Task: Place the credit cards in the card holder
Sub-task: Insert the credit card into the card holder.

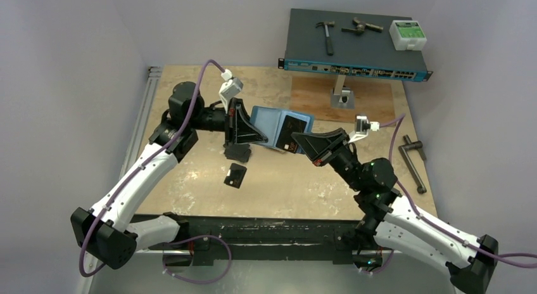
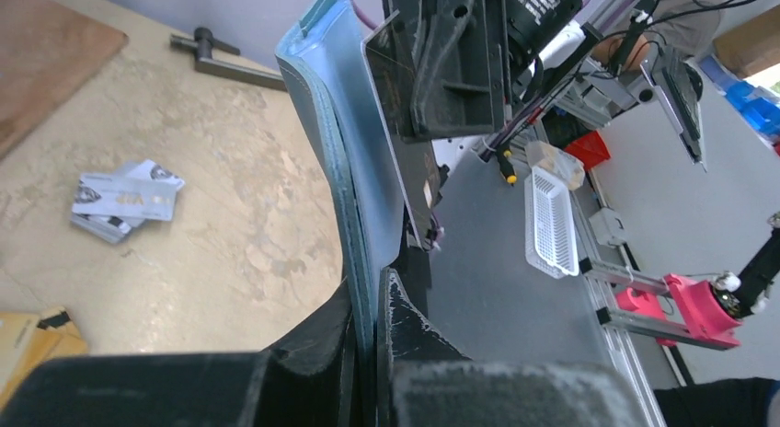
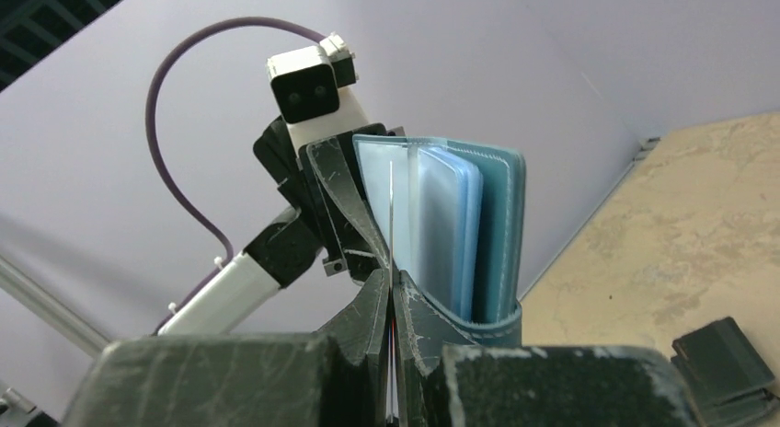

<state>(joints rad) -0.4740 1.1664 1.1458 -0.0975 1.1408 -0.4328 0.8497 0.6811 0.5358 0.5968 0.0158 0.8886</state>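
The teal card holder (image 1: 273, 121) is held upright and open above the table. My left gripper (image 1: 248, 130) is shut on its left flap; the flap's edge shows between the jaws in the left wrist view (image 2: 342, 169). My right gripper (image 1: 303, 144) is shut on a black credit card (image 1: 290, 130) whose far end lies against the holder's inner pockets. In the right wrist view the card (image 3: 391, 215) is edge-on, beside the pale pockets (image 3: 451, 225). Silver-white cards (image 2: 124, 201) and an orange-gold card (image 2: 23, 340) lie on the table.
Two black card stacks (image 1: 238, 153) (image 1: 235, 177) lie under the left gripper; one shows in the right wrist view (image 3: 727, 358). A blue network switch (image 1: 354, 47) with tools stands at the back. A wooden board (image 1: 316, 97) lies behind the holder. A metal crank (image 1: 413, 162) lies at the right.
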